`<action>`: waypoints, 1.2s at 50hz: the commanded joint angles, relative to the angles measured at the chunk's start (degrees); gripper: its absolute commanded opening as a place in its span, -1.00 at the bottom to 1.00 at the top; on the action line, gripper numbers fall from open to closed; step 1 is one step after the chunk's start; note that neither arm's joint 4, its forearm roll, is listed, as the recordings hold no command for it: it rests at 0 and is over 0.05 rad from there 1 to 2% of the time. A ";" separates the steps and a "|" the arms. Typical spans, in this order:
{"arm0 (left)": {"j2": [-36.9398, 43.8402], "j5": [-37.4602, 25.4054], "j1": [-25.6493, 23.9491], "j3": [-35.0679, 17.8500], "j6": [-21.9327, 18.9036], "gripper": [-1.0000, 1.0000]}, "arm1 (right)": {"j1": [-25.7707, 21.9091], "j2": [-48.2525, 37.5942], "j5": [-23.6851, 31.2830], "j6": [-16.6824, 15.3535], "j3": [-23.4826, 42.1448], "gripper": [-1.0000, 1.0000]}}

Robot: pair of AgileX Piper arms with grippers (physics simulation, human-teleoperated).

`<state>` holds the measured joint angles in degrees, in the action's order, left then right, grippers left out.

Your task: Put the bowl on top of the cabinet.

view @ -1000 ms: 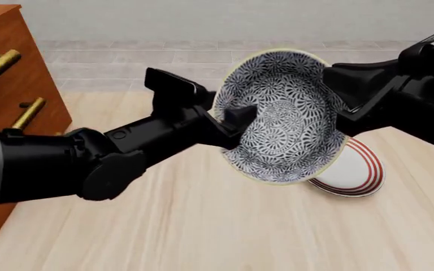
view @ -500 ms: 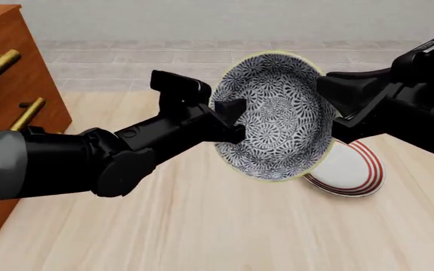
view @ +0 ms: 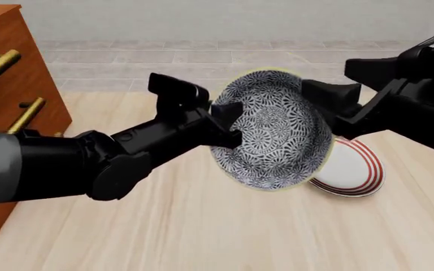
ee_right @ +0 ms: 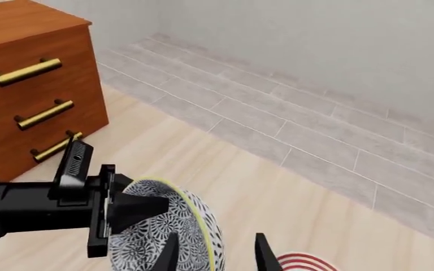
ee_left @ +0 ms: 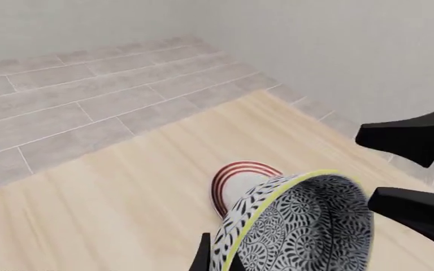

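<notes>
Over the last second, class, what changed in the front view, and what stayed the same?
The left gripper let go of the bowl, its fingers now open but still at the rim. The bowl, held tilted by the right gripper alone, shifted slightly left and down. The right gripper kept its grip on the rim. The plate and cabinet did not move.

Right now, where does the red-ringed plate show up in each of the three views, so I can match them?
Front view: the plate lies on the wooden floor at right of centre, partly hidden behind the bowl.
Left wrist view: plate low in the middle, just beyond the bowl's rim.
Right wrist view: only a sliver of its red rings at the bottom edge.
Shared landmark: the patterned bowl, seen next to the plate in all three.
</notes>
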<state>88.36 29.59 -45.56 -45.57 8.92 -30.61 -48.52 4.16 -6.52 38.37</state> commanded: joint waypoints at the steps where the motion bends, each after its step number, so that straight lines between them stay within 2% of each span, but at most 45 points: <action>1: -0.46 -0.10 0.39 0.53 -0.90 -1.00 | 0.29 0.55 0.15 0.87 0.80 1.00; 12: -1.40 -0.23 1.60 0.94 -2.40 -1.00 | -0.29 2.66 1.75 1.59 1.32 1.00; 20: -3.72 -1.34 3.27 1.16 -4.51 -1.00 | -1.72 6.17 4.92 2.75 2.41 1.00; 27: -5.91 -2.28 5.42 1.82 -8.13 -1.00 | -2.15 8.42 6.76 2.68 3.01 1.00; 33: -7.70 -2.70 5.66 3.12 -8.75 -1.00 | -2.20 9.20 7.42 2.63 3.22 1.00; 60: -20.61 -8.78 10.01 7.38 -14.03 -1.00 | -1.70 8.50 6.49 2.02 2.54 1.00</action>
<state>72.55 22.79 -37.04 -39.44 -3.17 -32.12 -40.09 10.67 -4.28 41.10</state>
